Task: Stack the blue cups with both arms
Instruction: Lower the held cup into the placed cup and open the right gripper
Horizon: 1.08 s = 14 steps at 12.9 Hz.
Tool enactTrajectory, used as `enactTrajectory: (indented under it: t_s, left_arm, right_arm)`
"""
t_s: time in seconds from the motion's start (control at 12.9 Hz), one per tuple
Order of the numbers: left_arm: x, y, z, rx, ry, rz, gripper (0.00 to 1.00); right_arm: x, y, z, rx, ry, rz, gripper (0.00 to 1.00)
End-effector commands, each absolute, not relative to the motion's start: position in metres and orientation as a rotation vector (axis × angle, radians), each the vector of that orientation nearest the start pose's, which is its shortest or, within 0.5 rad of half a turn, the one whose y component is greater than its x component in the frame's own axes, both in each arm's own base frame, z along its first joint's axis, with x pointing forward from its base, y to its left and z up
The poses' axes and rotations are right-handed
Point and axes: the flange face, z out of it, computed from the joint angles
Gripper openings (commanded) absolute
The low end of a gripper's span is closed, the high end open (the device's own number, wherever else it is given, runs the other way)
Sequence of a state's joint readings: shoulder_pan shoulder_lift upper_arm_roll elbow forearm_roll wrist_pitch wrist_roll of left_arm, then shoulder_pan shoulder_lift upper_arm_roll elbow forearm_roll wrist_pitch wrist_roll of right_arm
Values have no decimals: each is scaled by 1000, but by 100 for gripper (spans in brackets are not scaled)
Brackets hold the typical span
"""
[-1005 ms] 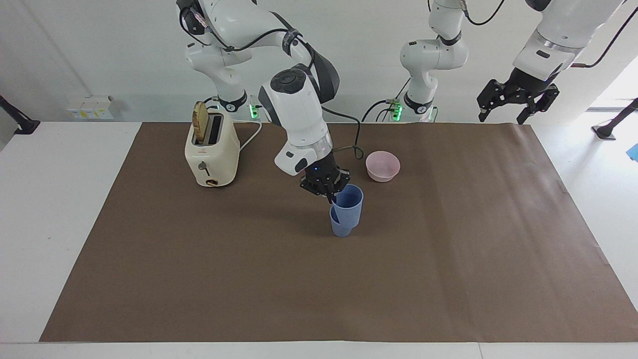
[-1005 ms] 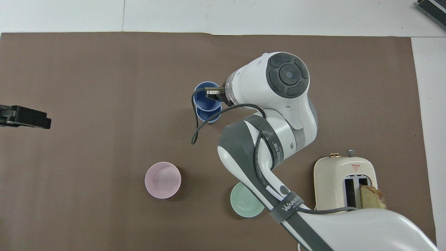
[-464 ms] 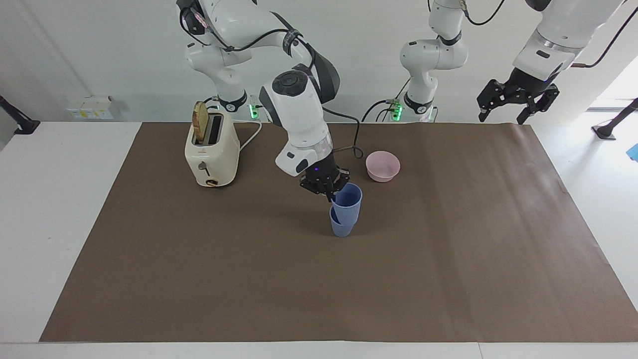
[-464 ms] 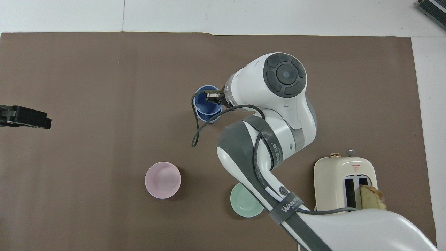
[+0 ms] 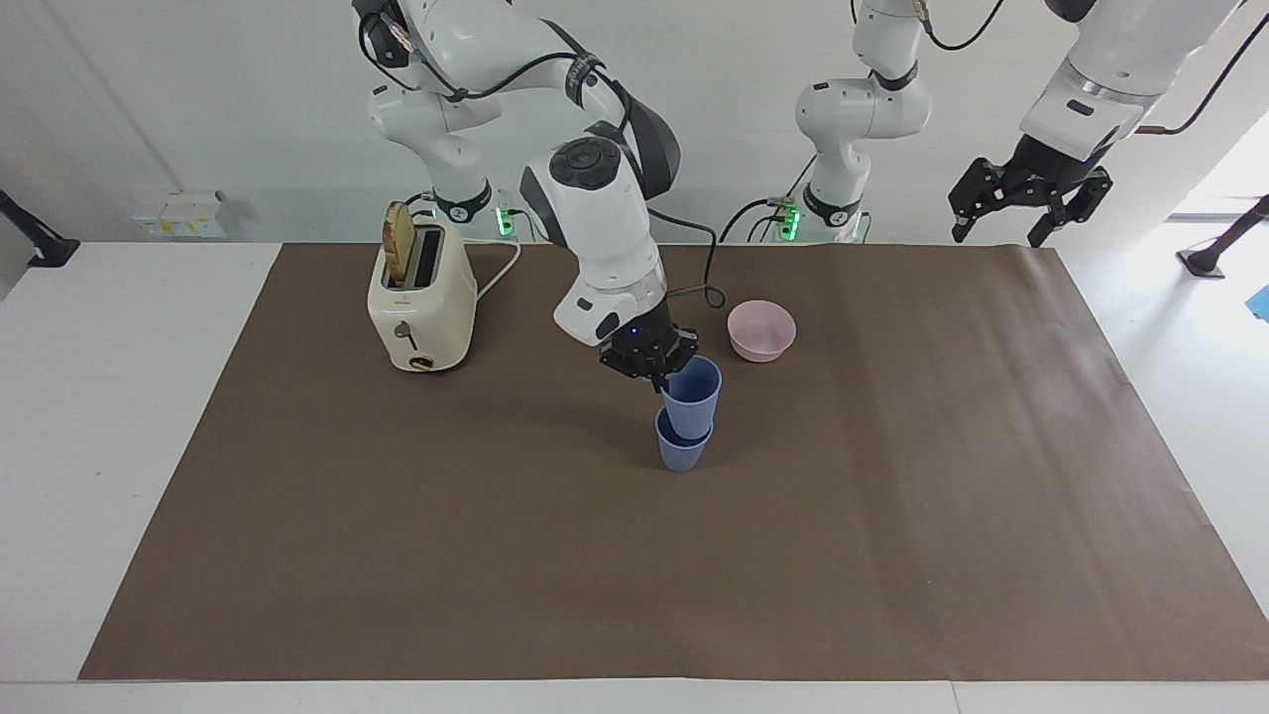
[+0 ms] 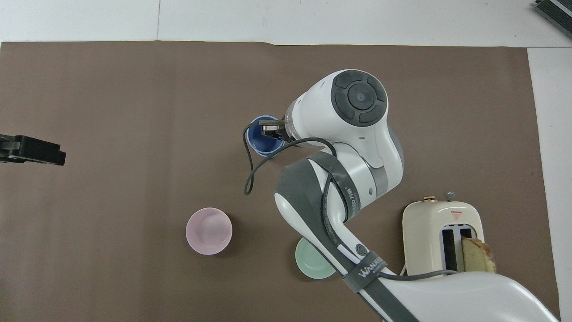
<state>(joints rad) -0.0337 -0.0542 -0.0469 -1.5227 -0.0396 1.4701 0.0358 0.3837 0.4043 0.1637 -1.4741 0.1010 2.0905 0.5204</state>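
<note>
Two blue cups stand at the middle of the brown mat. The lower blue cup rests on the mat. The upper blue cup sits upright, partly nested in the lower one. My right gripper is shut on the upper cup's rim, on the side toward the toaster. My left gripper hangs open in the air over the mat's edge at the left arm's end of the table, waiting.
A cream toaster with a slice of bread in it stands toward the right arm's end. A pink bowl lies nearer to the robots than the cups. The right arm partly covers a green bowl.
My right gripper has shifted the upper cup slightly toward the robots and brought it down over the lower cup, so the two now line up. The left arm has not moved.
</note>
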Motion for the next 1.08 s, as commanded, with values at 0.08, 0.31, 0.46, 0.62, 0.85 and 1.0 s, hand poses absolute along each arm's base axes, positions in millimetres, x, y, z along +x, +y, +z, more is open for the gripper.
enactTrajectory:
  t_s: [0.08, 0.31, 0.46, 0.62, 0.85, 1.0]
  left_arm:
    - [518, -44, 671, -3182, 192, 4, 100]
    - [518, -44, 671, -3183, 189, 4, 100]
    - [518, -44, 671, -3183, 189, 4, 100]
    - [518, -44, 671, -3183, 189, 4, 100]
    - [518, -44, 671, -3183, 189, 4, 100]
    - [518, -44, 671, -3183, 189, 4, 100]
  right_arm:
    - [597, 346, 471, -2894, 45, -131, 0]
    - [600, 339, 470, -2898, 48, -135, 0]
    - [601, 338, 470, -2896, 47, -136, 0]
    - [601, 336, 466, -2897, 51, -136, 0]
    - [605, 337, 450, -2890, 58, -153, 0]
    - [606, 337, 445, -2893, 60, -146, 0]
